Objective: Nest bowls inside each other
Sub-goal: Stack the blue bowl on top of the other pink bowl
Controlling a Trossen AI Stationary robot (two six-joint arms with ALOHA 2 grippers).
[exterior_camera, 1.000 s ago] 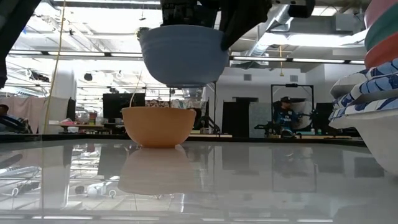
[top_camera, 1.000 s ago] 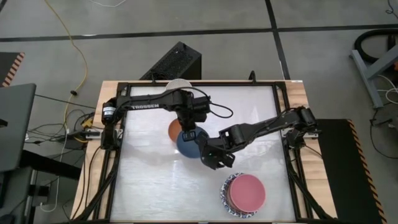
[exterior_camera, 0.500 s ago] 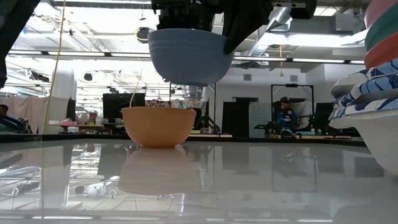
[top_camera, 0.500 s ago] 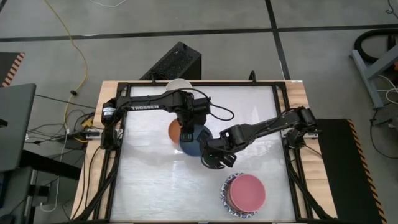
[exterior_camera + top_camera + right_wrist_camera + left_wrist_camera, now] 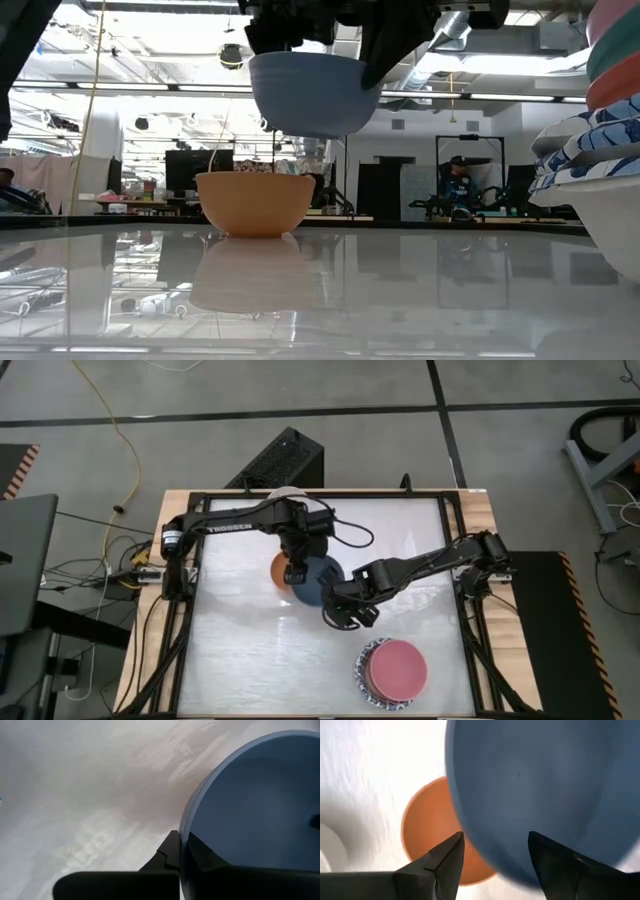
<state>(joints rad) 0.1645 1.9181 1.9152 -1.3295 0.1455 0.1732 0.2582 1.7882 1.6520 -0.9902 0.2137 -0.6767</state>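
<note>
While the right jaws stay clamped on the rim of the blue bowl, they hold it in the air above the table, one finger outside the wall and the other inside. Just beside them, the left jaws stand spread apart at the bowl's opposite edge, their fingers open with nothing pinched between them. Under the left jaws, and partly beneath the raised bowl, the orange bowl sits upright on the table; the blue one hangs clear above it, offset to one side. Well away from both jaws, near the table's corner, a stack of bowls stands with a pink one on top and patterned rims below.
</note>
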